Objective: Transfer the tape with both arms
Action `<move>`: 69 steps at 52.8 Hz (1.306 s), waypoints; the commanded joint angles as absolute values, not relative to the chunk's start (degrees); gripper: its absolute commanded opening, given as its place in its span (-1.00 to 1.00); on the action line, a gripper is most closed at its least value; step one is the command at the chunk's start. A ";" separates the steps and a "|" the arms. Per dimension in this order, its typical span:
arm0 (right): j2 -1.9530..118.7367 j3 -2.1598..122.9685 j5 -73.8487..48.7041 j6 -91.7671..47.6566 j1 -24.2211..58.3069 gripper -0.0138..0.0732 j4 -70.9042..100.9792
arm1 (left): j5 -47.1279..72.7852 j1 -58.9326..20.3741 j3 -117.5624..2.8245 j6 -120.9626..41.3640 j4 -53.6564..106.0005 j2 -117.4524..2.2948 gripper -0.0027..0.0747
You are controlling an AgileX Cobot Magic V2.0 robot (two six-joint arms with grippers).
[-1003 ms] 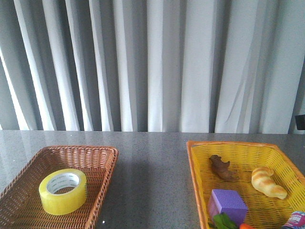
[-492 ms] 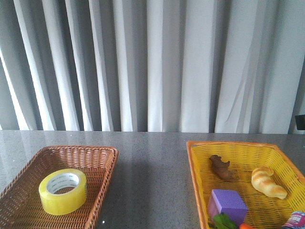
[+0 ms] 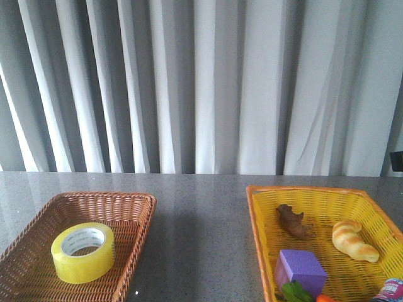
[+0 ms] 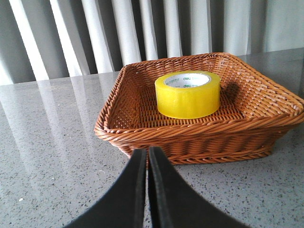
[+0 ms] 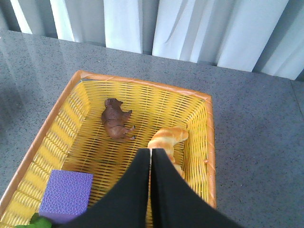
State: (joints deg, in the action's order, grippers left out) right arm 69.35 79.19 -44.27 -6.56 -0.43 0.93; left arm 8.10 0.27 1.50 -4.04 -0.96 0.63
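The yellow tape roll [image 3: 83, 251] with a white printed core lies flat in the brown wicker basket [image 3: 129, 204] at the front left. It also shows in the left wrist view [image 4: 188, 94], inside the basket [image 4: 142, 137]. My left gripper [image 4: 147, 151] is shut and empty, low over the table, just short of the basket's near rim. My right gripper [image 5: 151, 151] is shut and empty, held above the yellow basket [image 5: 206, 142]. Only a dark bit of my right arm shows at the right edge of the front view.
The yellow basket [image 3: 258, 220] at the front right holds a brown toy animal [image 3: 293, 221], a croissant [image 3: 354, 240], a purple cube [image 3: 300, 268] and green and orange items at the lower edge. Grey curtains hang behind the speckled grey table [image 3: 201, 226].
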 commanded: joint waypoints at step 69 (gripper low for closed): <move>1.00 -1.79 0.35 -1.44 -0.53 -0.69 1.42 | 3.77 0.25 0.21 -3.58 -0.79 1.64 -0.95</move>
State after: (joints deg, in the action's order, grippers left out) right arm 2.68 -0.21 -4.30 -3.18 -0.43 1.34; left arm 8.10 0.27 1.50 -4.04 -0.98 0.63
